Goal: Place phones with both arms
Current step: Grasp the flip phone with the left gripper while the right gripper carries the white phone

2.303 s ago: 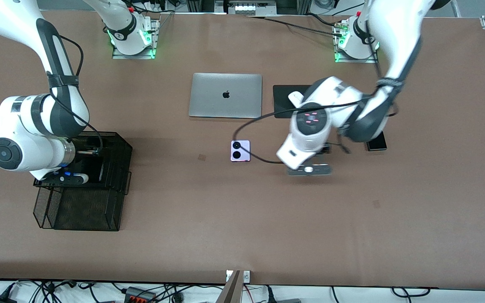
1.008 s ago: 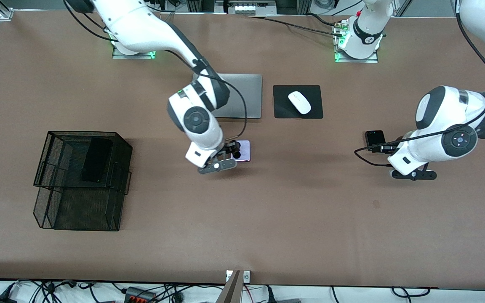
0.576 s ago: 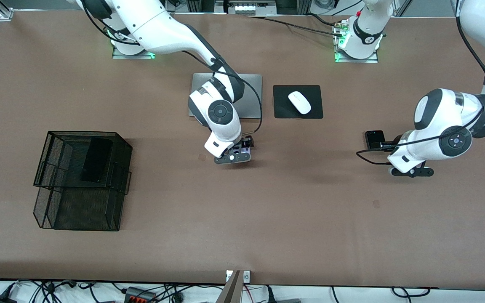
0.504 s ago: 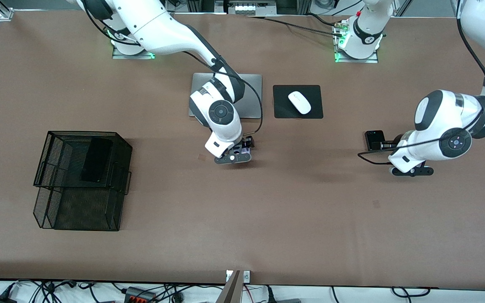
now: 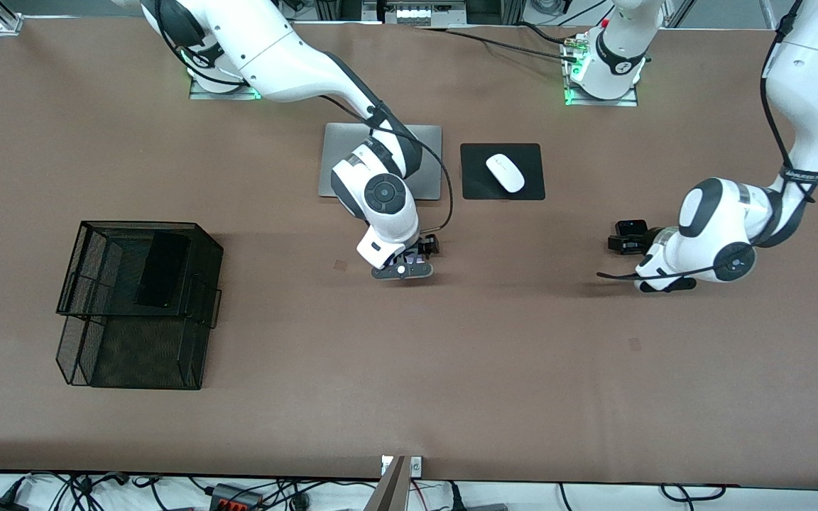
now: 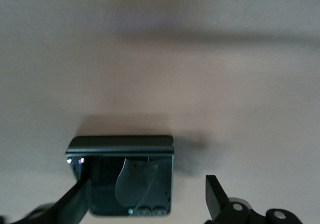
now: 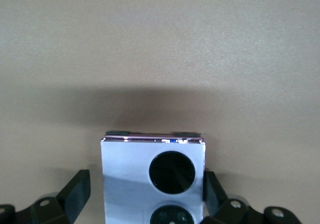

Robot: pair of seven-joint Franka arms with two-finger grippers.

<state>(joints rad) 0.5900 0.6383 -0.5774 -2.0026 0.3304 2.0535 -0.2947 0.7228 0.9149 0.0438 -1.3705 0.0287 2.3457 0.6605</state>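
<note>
The pale lilac-white flip phone [image 7: 130,184] lies flat near the table's middle, lenses up. My right gripper [image 7: 145,194] [image 5: 415,255] is low over it, open, one finger on each side. In the front view that hand hides most of this phone. The small black flip phone [image 6: 122,176] [image 5: 630,227] lies toward the left arm's end. My left gripper [image 6: 145,201] [image 5: 625,243] is open around it, one finger [image 6: 75,204] at its side and the other finger [image 6: 215,199] well apart. The long black slab phone [image 5: 162,270] rests in the wire basket's upper tier.
The black wire basket [image 5: 139,355] stands at the right arm's end. A silver laptop [image 5: 424,152] lies shut under the right arm, farther from the camera than the lilac phone. Beside it a white mouse [image 5: 505,172] sits on a black pad [image 5: 476,186].
The right arm has swung from the basket to the lilac phone and come down around it. The left arm has drawn in and lowered its gripper onto the black flip phone.
</note>
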